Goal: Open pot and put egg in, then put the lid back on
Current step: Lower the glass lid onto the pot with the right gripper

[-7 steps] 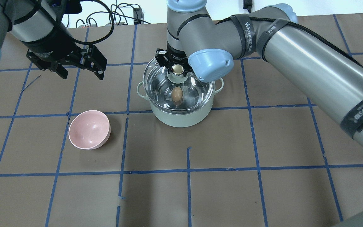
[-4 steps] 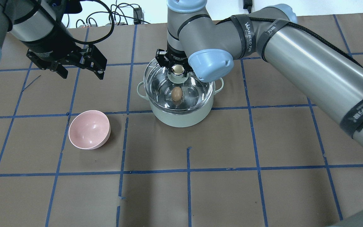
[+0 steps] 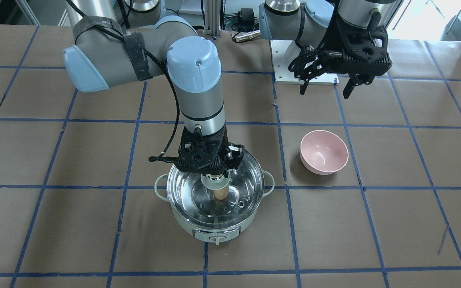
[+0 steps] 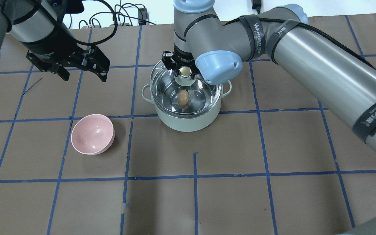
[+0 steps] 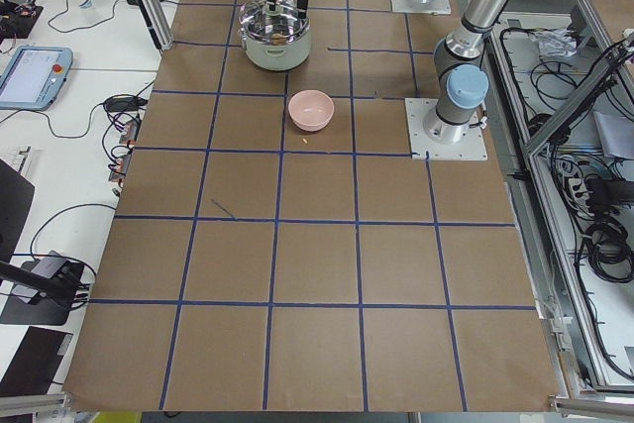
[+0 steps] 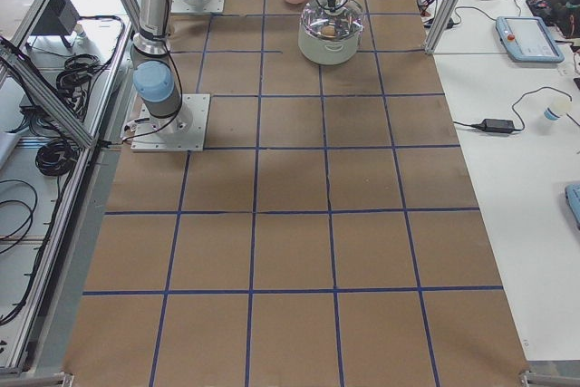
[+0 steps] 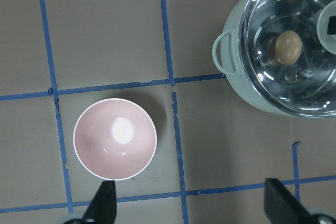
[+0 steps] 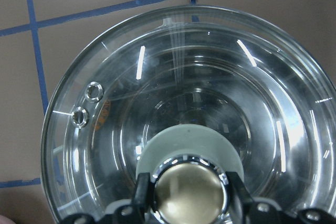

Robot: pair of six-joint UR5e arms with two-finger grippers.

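Observation:
The mint-green pot (image 4: 189,122) stands at the table's middle rear, but at the middle front in the front view (image 3: 182,224). The tan egg (image 4: 183,97) lies on its steel bottom and shows through the glass (image 3: 219,194) (image 7: 288,47). My right gripper (image 4: 184,70) is shut on the beige-gold knob (image 8: 189,187) of the clear glass lid (image 4: 162,81). It holds the lid level over the pot's mouth, close to the rim. I cannot tell whether lid and rim touch. My left gripper (image 4: 85,77) is open and empty, in the air left of the pot.
An empty pink bowl (image 4: 92,133) sits on the brown paper, left of and nearer than the pot, under my left gripper's camera (image 7: 115,138). Blue tape lines grid the table. Cables lie beyond the far edge.
My left gripper has barely moved. The right gripper and the lid have barely moved over the pot.

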